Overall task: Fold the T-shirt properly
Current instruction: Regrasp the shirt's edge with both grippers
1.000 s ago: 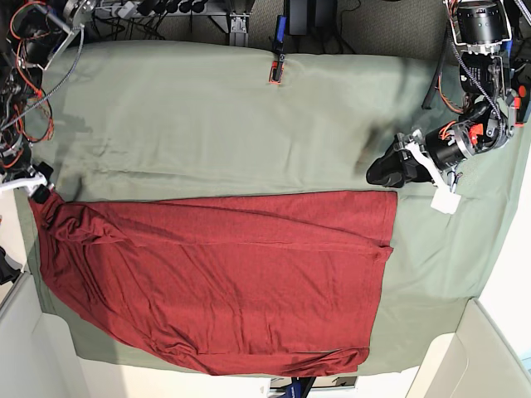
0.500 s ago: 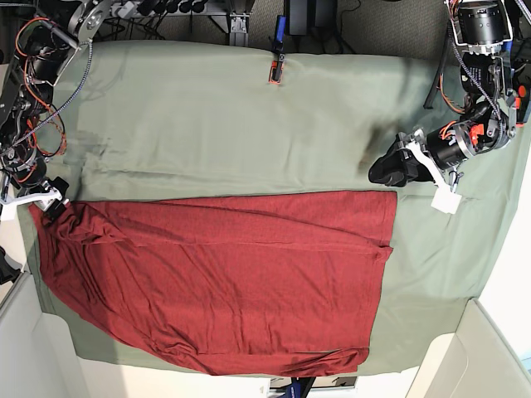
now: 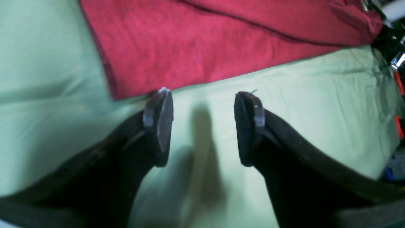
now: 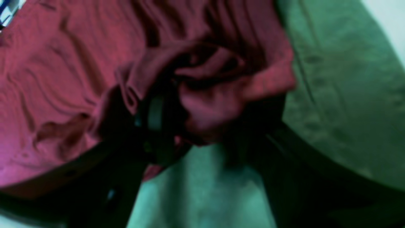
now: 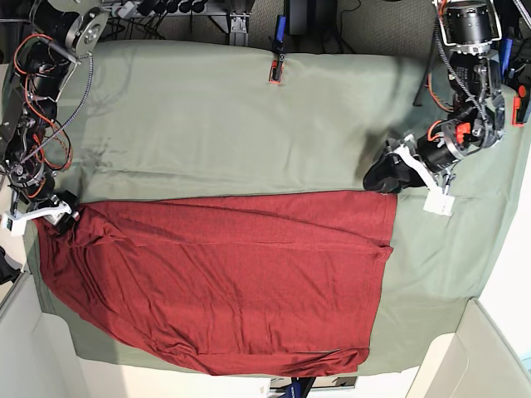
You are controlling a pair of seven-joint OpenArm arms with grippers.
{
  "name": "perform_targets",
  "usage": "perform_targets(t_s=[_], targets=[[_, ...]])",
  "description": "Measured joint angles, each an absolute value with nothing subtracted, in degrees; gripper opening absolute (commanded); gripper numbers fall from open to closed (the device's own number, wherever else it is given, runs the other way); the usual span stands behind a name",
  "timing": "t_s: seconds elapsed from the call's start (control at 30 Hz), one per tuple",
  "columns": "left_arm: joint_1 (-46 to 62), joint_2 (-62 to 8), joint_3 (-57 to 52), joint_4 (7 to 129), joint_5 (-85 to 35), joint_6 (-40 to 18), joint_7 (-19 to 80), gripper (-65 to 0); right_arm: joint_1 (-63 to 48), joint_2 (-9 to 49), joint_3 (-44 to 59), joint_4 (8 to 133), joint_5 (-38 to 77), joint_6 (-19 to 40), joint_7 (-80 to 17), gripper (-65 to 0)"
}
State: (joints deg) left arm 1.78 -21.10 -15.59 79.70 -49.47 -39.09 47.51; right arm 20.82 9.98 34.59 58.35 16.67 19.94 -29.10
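Item: one T-shirt [image 5: 216, 278], dark red, spread flat on the green-covered bench [image 5: 216, 124], partly folded lengthwise. At the base view's left, one right claw [image 5: 60, 217] was clamped on a bunched corner of the shirt. At its right, one left claw [image 3: 202, 126] stood apart, empty, just beside the shirt's near corner. Step judged: corner pickup; that corner remained to be gripped next.

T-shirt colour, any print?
Dark red T-shirt, plain, no print visible; clearest in the base view.
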Motion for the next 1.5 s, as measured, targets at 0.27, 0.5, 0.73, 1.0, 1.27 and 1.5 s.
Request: perform_targets(t_s=[0.27,0.5,0.73,1.0,1.27,1.5], targets=[[-3.05,-17.15,-19.07,74.26,-39.46,-29.32,42.81,-31.3,20.8,10.0,33.76,58.22,16.67,20.08,-28.88,-35.1],[-3.31,-18.04,-23.97,73.45,-40.71,-29.39,44.56,-31.3,20.8,10.0,33.74,58.22,16.69,20.08,-28.95,-35.1],[-3.25,-22.17,-27.0,73.45,-50.63,-36.99,47.57,-31.3,20.8,10.0,33.74,58.22,16.69,20.1,-28.93,-35.1],[-3.81,-21.65,-24.21,72.05,-41.87,-33.69,41.45,-31.3,20.8,10.0,33.71,58.22,16.69,20.73,-28.95,-35.1],[-8.84,-21.34,-20.71,64.03,-40.71,-32.14,39.55,-31.3,20.73,10.0,33.71,58.15,16.93,20.99,-29.56,-35.1],[-8.6,-19.38,-20.03,64.01,-42.83,-33.3,41.04,-31.3,20.62,10.0,33.71,58.15,17.41,20.99,-29.47,-35.1]])
